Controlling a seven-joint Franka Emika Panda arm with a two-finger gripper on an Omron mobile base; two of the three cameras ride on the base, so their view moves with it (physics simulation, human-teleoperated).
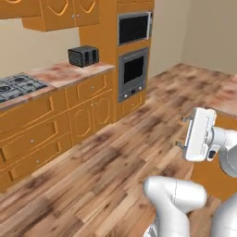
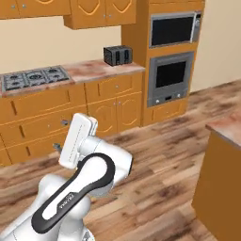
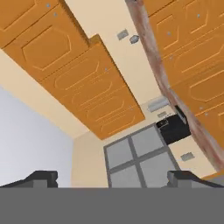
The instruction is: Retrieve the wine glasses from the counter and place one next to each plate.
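Arm raised over the wood floor, tool held apart and empty, facing the kitchen wall.

The reddish-brown and cream marbled stone worktop over orange cabinet fronts is seen running lengthwise along the far wall, from a grey gas hob to a black toaster beside the built-in oven column. In the rolled hand view the worktop edge appears as a steep diagonal strip. The tool is cut off low there: two dark fingertips, well apart, nothing between them. A second worktop corner is cropped at the right edge.
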